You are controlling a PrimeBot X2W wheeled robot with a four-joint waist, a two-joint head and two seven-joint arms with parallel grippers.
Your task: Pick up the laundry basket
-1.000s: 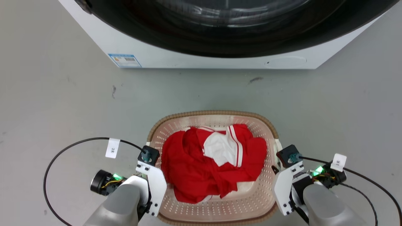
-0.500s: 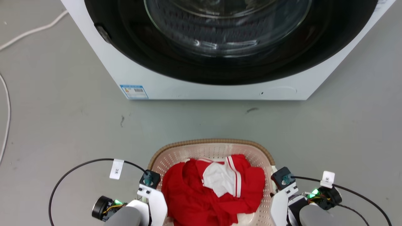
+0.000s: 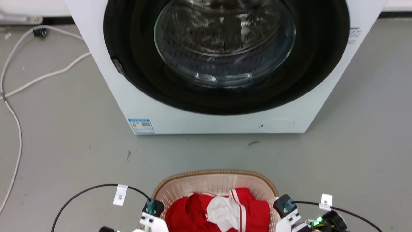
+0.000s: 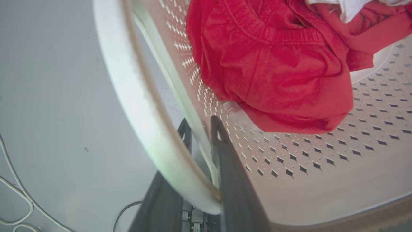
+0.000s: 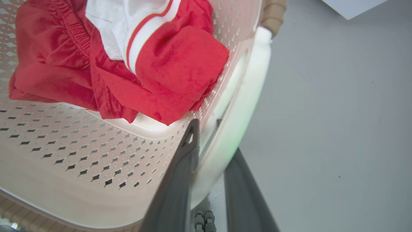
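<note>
The laundry basket, cream and perforated with a brown woven rim, sits at the bottom middle of the head view with red and white clothes inside. In the left wrist view my left gripper is shut on the basket's white side handle, one finger inside the wall and one outside. My right gripper is shut the same way on the opposite white handle. Both wrists flank the basket in the head view.
A white front-loading washer with a dark round glass door stands just beyond the basket. White cables trail over the grey floor at the far left. Black cables loop from both wrists.
The whole head view has shifted: the camera moved, so the washer shows lower and fuller and the basket sits at the bottom edge. Both grippers stay shut on the handles.
</note>
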